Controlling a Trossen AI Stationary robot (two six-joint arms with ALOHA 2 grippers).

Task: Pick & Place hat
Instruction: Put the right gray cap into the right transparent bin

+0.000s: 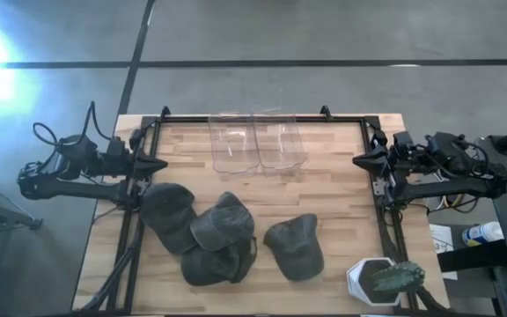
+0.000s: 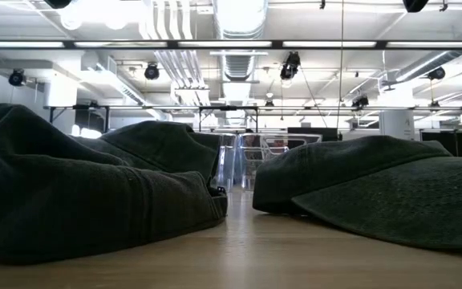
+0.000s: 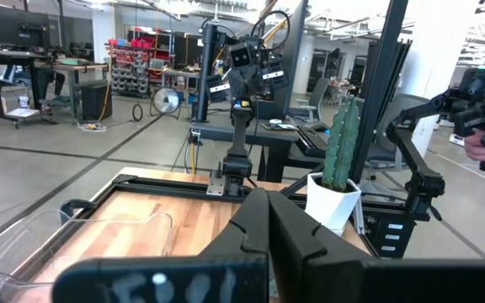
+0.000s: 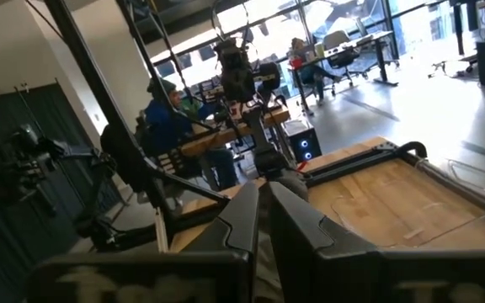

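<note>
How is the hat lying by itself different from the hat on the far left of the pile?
The lone hat lies apart on the table, touching no other hat; the left hat is bunched up against the other hats. The lone hat sits nearer the potted cactus; the left hat sits nearer the left gripper. Both are dark, floppy caps on the wooden table.

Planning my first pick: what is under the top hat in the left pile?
The top hat overlaps the left hat and lies on a lower hat, whose middle it hides. Anything else beneath cannot be seen. A separate hat lies alone to the right.
</note>
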